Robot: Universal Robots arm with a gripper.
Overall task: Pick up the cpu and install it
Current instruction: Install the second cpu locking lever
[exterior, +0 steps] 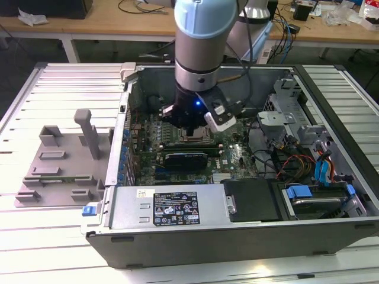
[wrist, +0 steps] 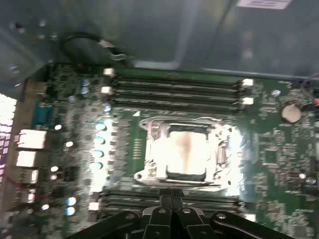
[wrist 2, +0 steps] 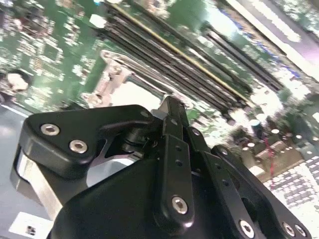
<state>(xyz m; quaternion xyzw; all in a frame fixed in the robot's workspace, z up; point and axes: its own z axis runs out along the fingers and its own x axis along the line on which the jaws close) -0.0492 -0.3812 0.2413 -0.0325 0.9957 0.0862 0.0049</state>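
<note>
The black metal gripper [wrist: 172,199], its fingers pressed together with nothing between them, hangs inside the open grey computer case [exterior: 177,207] above the green motherboard [wrist: 279,164]. The shiny silver-grey square cpu [wrist: 187,152] lies flat in its metal socket frame [wrist: 149,174], just beyond the fingertips and a little below them, apart from the gripper. Being square, it offers no long axis.

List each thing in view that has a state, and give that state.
cpu: lying flat in the socket, nothing gripping it.
socket: frame around the cpu.
gripper: fingers shut together, empty, over the socket's edge.
case: side open, lying flat.
</note>
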